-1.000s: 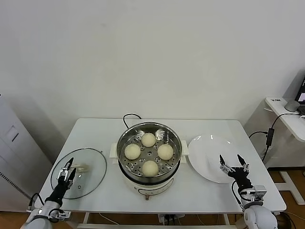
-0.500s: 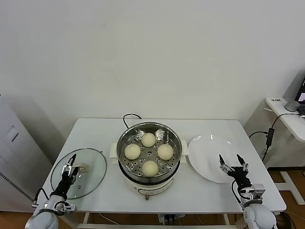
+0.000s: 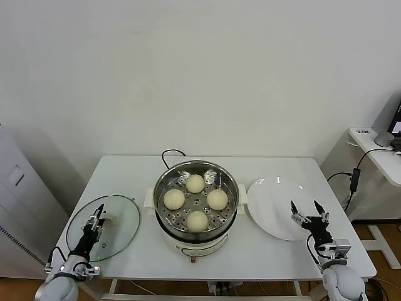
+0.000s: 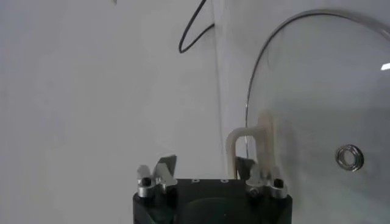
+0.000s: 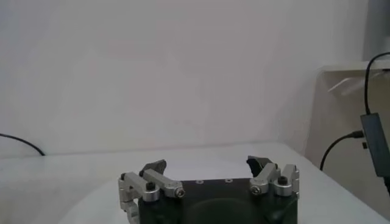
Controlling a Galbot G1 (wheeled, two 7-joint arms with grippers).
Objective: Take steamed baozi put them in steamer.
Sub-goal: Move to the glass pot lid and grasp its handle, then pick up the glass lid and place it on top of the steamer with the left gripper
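Left tool [image 3: 96, 219] narrows from wide to partly open above the round glass lid [image 3: 119, 226], right tool [image 3: 307, 215] spread apart over the glossy white plate [image 3: 276, 204], four smooth cream baozi [image 3: 195, 184] on the shiny steel steamer's [image 3: 164, 180] perforated tray, mid-bench [image 3: 125, 172].

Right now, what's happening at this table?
All four steamed baozi already sit on the perforated tray inside the steamer, and the white plate beside it is empty. The left gripper is over the glass lid at its white handle, lid flat on the table. The right gripper hangs open near the plate's front edge, holding nothing.
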